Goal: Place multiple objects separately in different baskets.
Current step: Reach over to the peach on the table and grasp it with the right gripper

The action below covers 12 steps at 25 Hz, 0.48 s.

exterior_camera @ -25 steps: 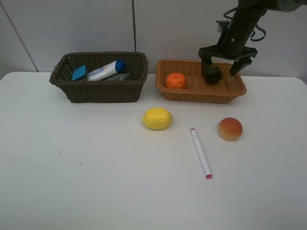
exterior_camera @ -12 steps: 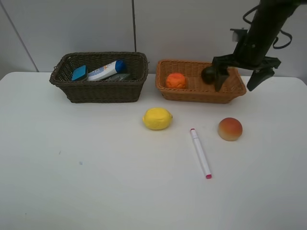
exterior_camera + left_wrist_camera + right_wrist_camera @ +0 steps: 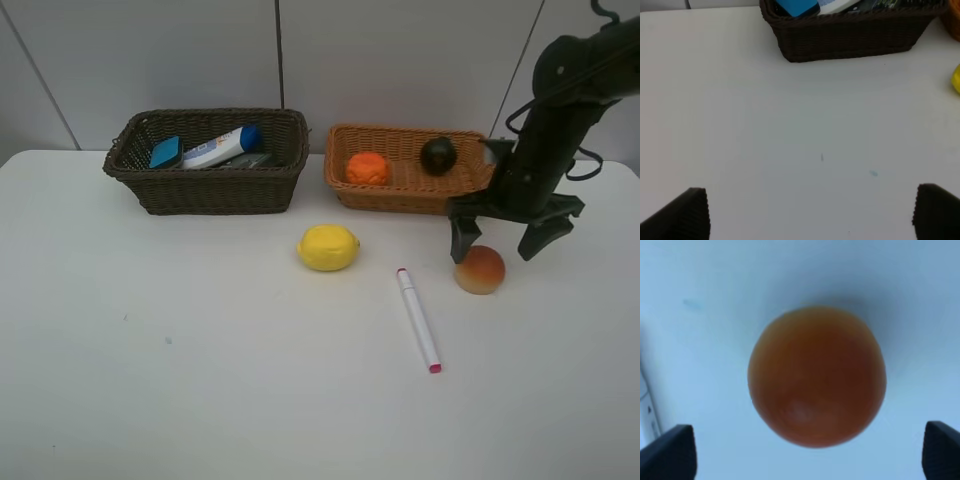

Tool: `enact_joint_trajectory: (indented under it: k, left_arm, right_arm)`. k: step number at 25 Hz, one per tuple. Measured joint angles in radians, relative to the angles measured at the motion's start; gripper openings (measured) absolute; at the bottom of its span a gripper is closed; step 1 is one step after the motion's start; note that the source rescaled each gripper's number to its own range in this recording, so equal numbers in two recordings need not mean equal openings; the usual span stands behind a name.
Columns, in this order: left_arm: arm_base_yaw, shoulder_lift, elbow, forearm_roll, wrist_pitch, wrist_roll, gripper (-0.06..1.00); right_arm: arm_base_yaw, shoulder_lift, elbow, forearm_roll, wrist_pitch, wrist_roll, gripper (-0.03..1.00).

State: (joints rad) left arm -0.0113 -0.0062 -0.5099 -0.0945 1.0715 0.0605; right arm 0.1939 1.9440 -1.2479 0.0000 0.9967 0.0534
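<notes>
The peach sits on the counter right of centre in the high view, in front of the light orange-tan basket at the upper right. The right claw hangs directly over it with its jaws spread wide and empty, one finger to each side and neither touching. Round and smooth, the peach looks light but apt to roll or squirt out of a pinch. It may also be soft, so the safest hold is probably across its widest middle, with the jaws low enough to pass the bulge and closed gently. The nearest neighbour is the white pink-tipped marker, lying left of the peach and apart from it, so the finger on that side should clear it. The basket's near wall stands just behind the claw and would have to be lifted over. Inside the basket lie the orange and the mangosteen, with room between them. The lemon waits at centre. The left claw, likewise spread and empty, is held well back from the dark brown basket, facing it across bare counter.
</notes>
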Motion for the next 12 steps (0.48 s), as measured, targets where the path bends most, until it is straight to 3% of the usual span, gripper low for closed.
enact_joint_trajectory:
  k: [12]
  left_arm:
    - [0.0, 0.0, 0.0, 0.0, 0.0, 0.0, 1.0]
  right_arm:
    - [0.0, 0.119, 0.007, 0.0, -0.126, -0.027, 1.0]
